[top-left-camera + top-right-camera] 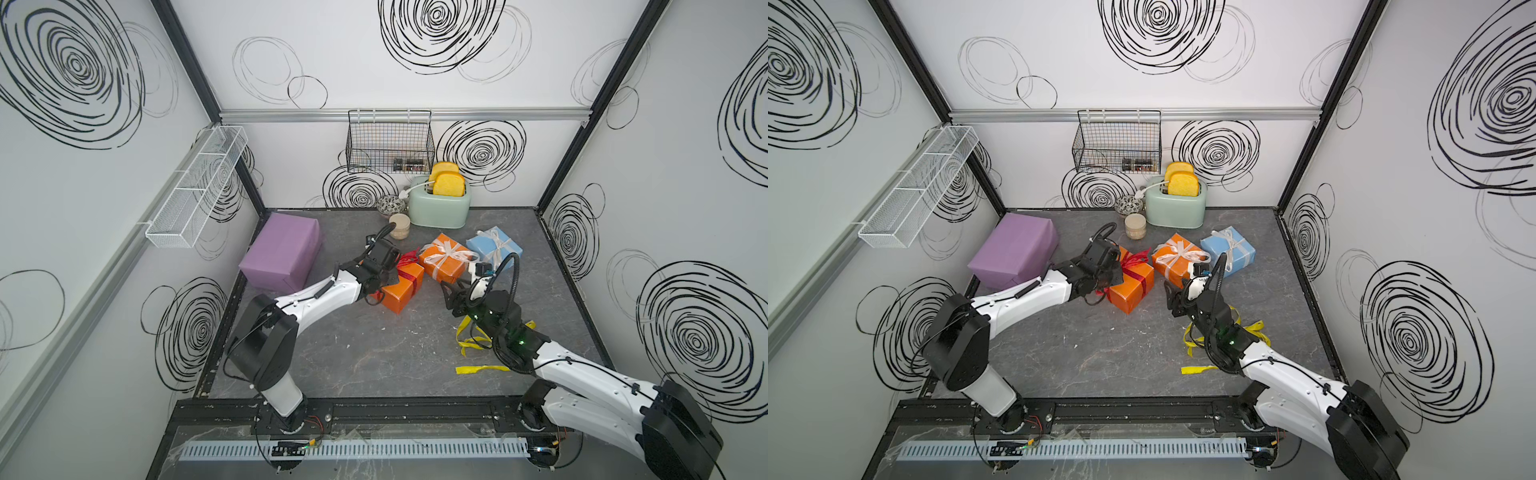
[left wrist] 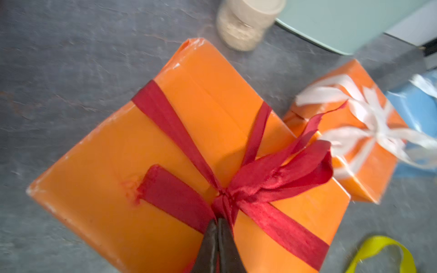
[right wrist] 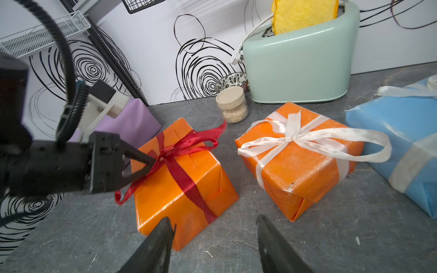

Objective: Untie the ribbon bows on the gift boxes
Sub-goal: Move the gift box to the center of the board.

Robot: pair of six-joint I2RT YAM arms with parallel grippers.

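Observation:
The medium orange gift box [image 2: 201,99] [image 1: 399,297] stands mid-table, wrapped in a dark red ribbon with a looped bow [image 2: 281,172] [image 3: 189,144]. My left gripper [image 2: 218,221] [image 3: 151,163] is shut on that red ribbon right beside the knot. My right gripper [image 3: 214,227] [image 1: 451,291] hangs open and empty, well above the table to the right of this box. To the right stand the smaller orange cube [image 3: 298,170] and the light-blue box [image 3: 402,141], both with tied white bows. The lilac box [image 1: 282,253] has no ribbon on it. A loose yellow ribbon [image 1: 473,345] lies under my right arm.
A mint-green toaster [image 1: 440,205] with yellow toast, a small jar [image 1: 400,226] and a patterned bowl [image 1: 390,203] stand at the back. A black wire basket [image 1: 390,141] hangs on the back wall. A white mesh shelf [image 1: 195,187] hangs on the left wall.

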